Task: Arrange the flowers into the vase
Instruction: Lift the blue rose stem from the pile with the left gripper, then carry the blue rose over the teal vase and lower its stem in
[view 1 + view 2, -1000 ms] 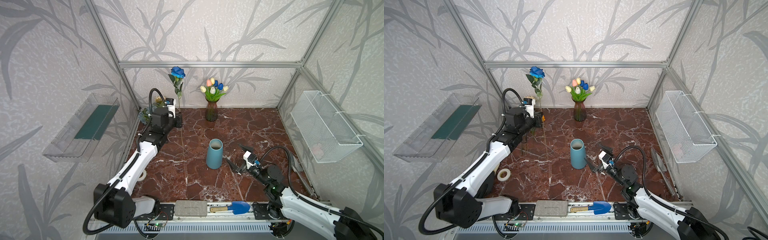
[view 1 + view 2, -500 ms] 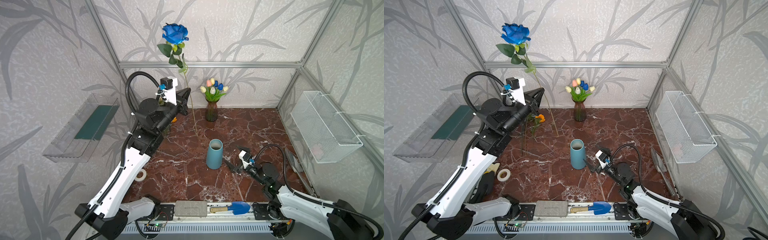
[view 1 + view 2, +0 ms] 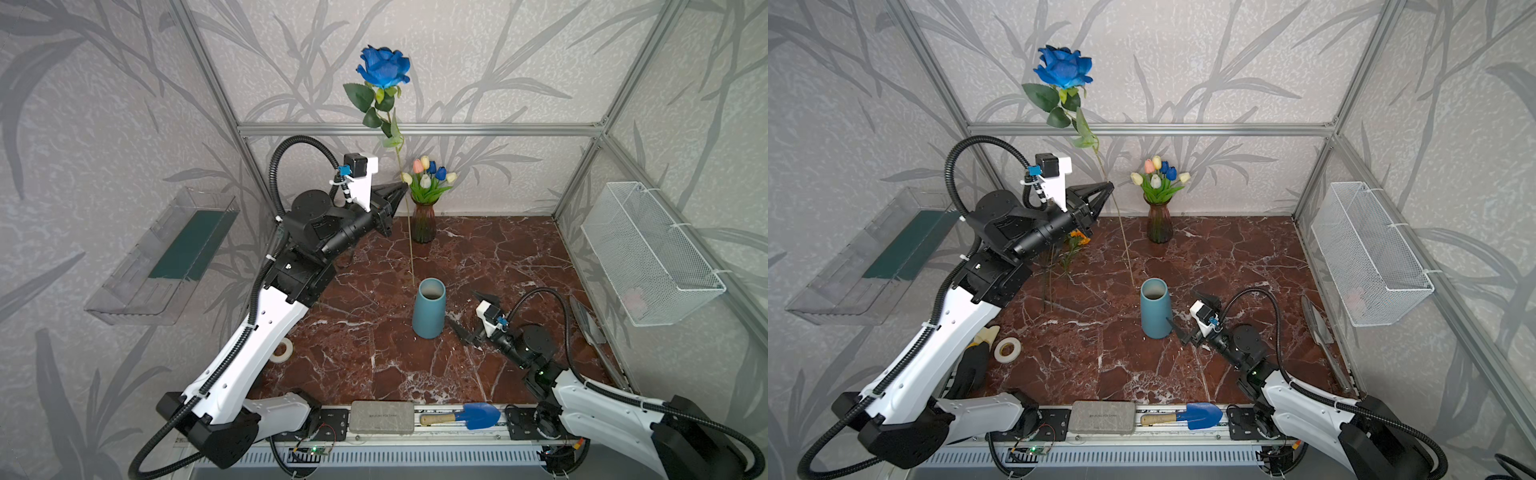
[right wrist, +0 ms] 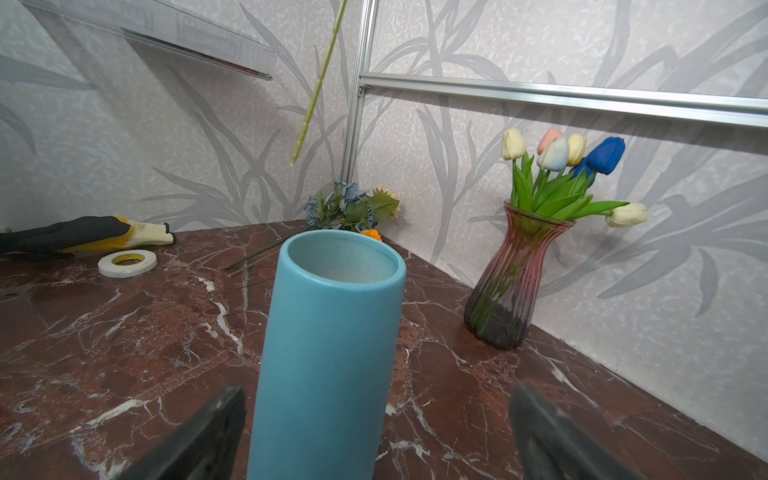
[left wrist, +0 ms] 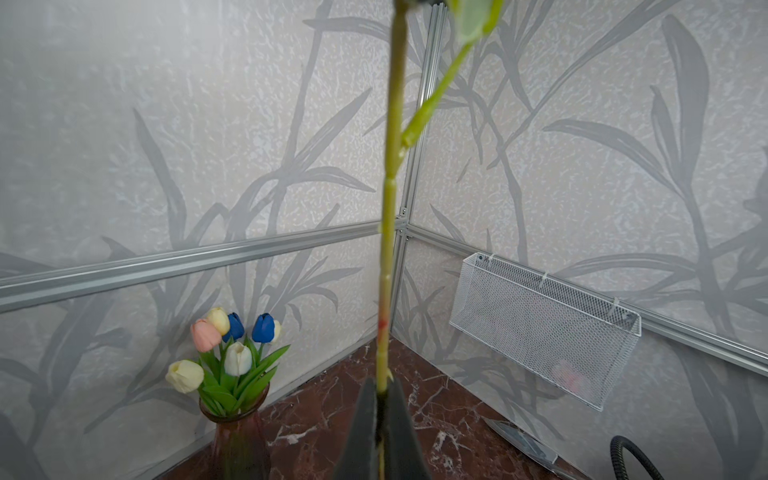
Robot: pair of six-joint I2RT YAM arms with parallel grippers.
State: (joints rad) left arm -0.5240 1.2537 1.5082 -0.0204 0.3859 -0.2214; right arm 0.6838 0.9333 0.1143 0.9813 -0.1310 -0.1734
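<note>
The rose (image 3: 384,66) is being clamped high by the left gripper (image 3: 402,188); the right gripper (image 3: 469,314) is being held, fingers apart, beside the vase (image 3: 429,309) at centre on marble (image 3: 374,361), tulips (image 3: 428,174) behind.

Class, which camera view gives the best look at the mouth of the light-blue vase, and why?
The right wrist view: the light-blue vase fills the middle, its open mouth and inner wall plain. Both top views show it smaller, from above. The left wrist view misses it.
</note>
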